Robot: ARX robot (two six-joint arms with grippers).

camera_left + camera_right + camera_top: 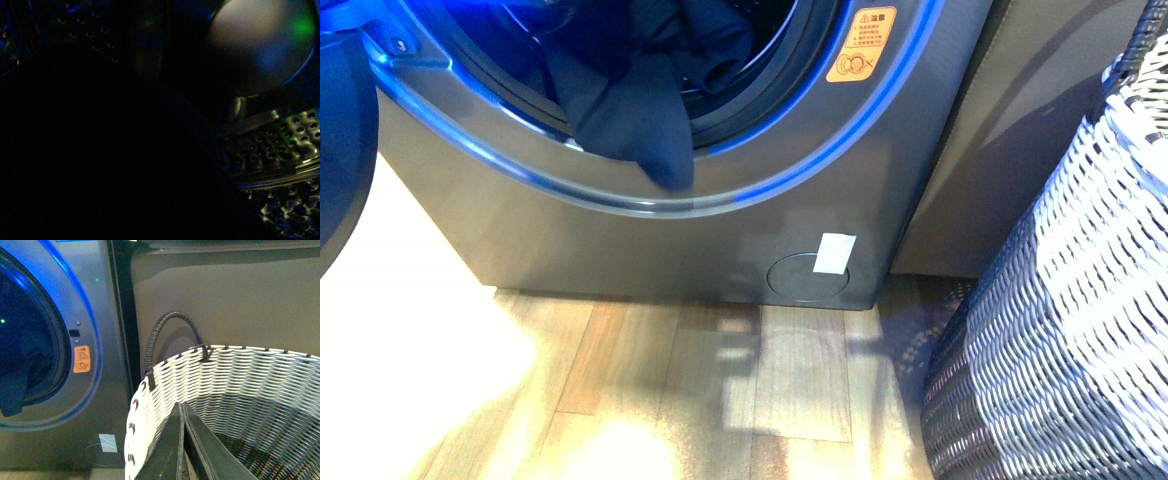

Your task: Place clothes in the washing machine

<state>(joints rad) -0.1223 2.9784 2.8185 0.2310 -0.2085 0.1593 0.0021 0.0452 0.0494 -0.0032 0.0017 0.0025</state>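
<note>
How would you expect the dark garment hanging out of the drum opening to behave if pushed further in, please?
The navy garment looks limp, draping in folds over the door seal, so it would probably crumple rather than slide. Its hanging flap may snag or flop back out.

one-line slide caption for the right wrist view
Shut right gripper above the white woven basket, beside the washing machine with dark clothes draped over its door rim.

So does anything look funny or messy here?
Yes. The dark clothes are only partly in the washing machine: one end droops out over the door rim and hangs down the front. The door could not close on them like that.
</note>
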